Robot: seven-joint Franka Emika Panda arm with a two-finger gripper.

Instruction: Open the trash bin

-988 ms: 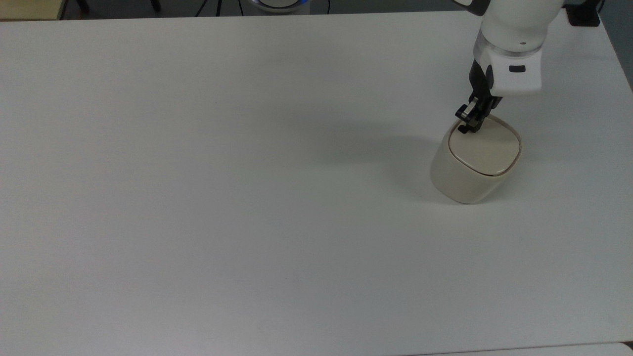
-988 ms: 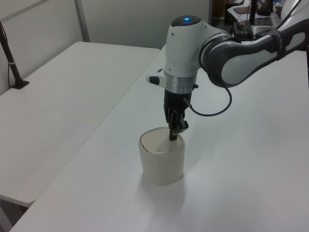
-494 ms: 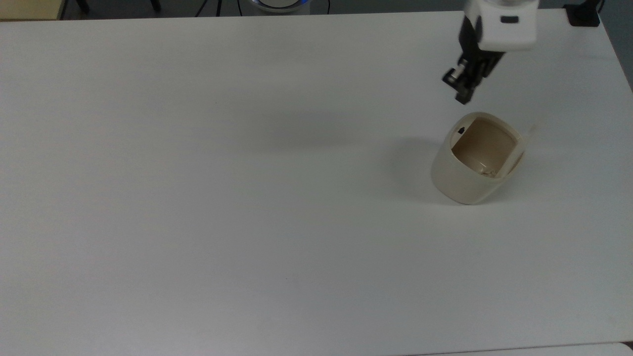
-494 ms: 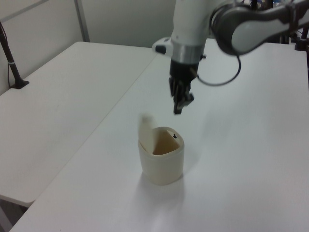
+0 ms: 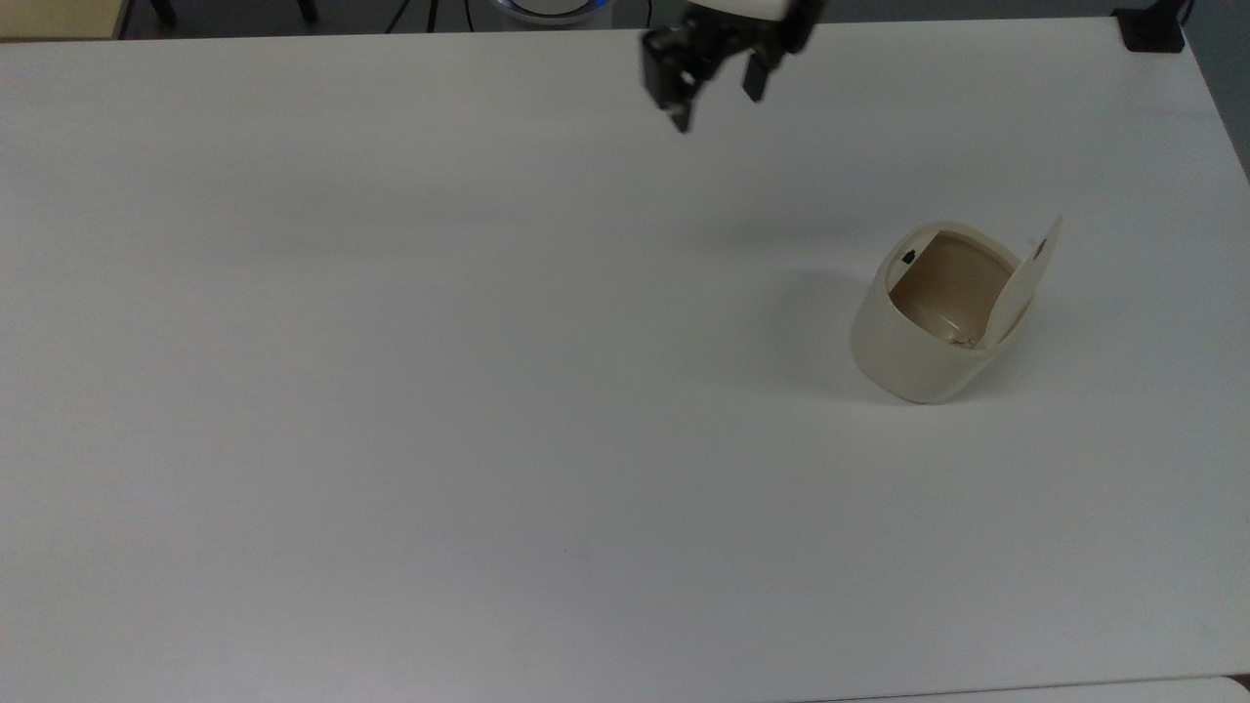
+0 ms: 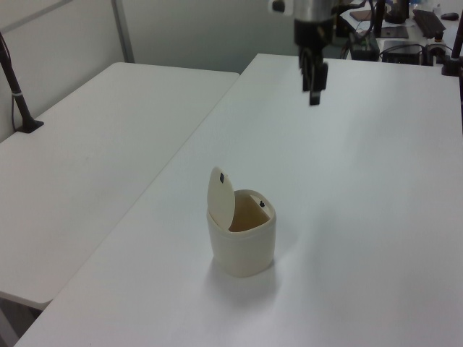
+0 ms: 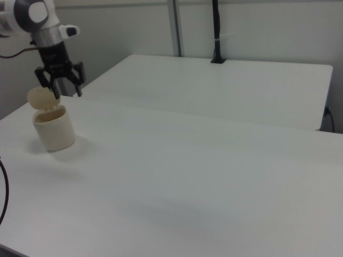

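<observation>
Trash bin (image 5: 918, 356): one, cream-beige, rounded-square body, standing upright on the white table (image 5: 391, 391), toward the top view's right side. Lid (image 5: 1020, 283): one, same colour, hinged up and standing nearly upright on the rim at the top view's right; in the left view it rises at the bin's left edge (image 6: 220, 191). Small black button (image 5: 908, 257): one, on the rim opposite the lid. Interior: tan walls exposed; a few small pale scraps (image 5: 962, 340) at the bottom, too small to identify.

Gripper (image 5: 713, 93): one, black, two fingers, raised above the table and well apart from the bin, off toward the top view's upper left of it. Fingers (image 7: 55, 91) spread apart, nothing between them; in the right view they hang in front of the raised lid (image 7: 42, 98), one overlapping its right edge. No contact with bin or lid.
</observation>
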